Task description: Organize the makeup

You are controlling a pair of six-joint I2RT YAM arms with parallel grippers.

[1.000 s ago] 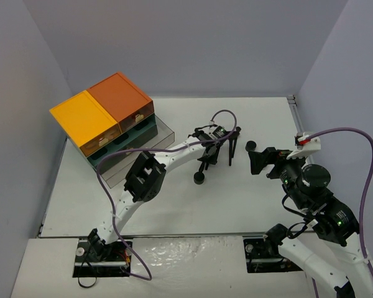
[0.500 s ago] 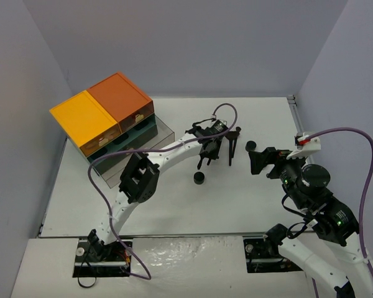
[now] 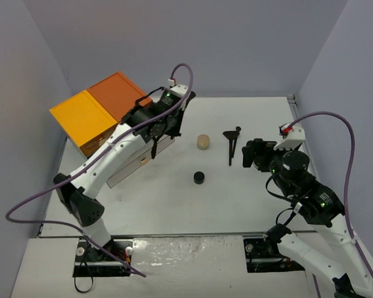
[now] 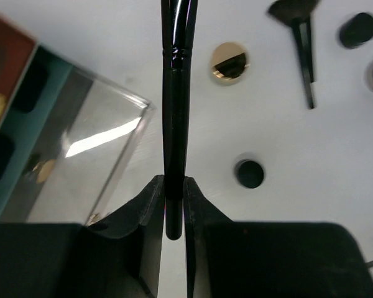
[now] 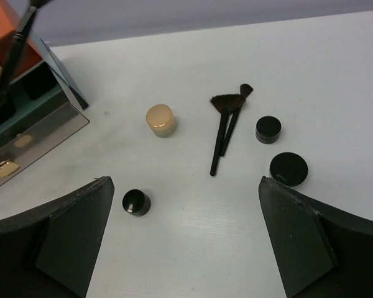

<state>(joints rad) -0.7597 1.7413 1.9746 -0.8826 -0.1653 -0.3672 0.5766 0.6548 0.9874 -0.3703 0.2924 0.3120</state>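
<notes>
Our left gripper (image 4: 173,190) is pinching the end of a black brush (image 4: 175,93), fingers pressed tight on the handle. The brush runs straight out ahead of the jaws, in line with them.

From the wrist view, the handle crosses just at the outer corner of the clear drawer (image 4: 93,143), which is pulled out of the cabinet (image 3: 105,105) at the table's (image 3: 236,198) back left corner. The inside of the drawer lies to one side of the brush, toward the cabinet, and not under it. We judge that this offset decides the coming move: the brush has to shift sideways over the drawer and be turned to lie along its long side before we let go.

Our right gripper (image 5: 186,230) is spread wide above the table's right half. It is the nearer arm to what is left on the table: a jar (image 5: 160,118) near the middle, two other brushes (image 5: 222,133) lying crossed beside it, and three round compacts (image 5: 289,168) scattered toward the near and right edges.
</notes>
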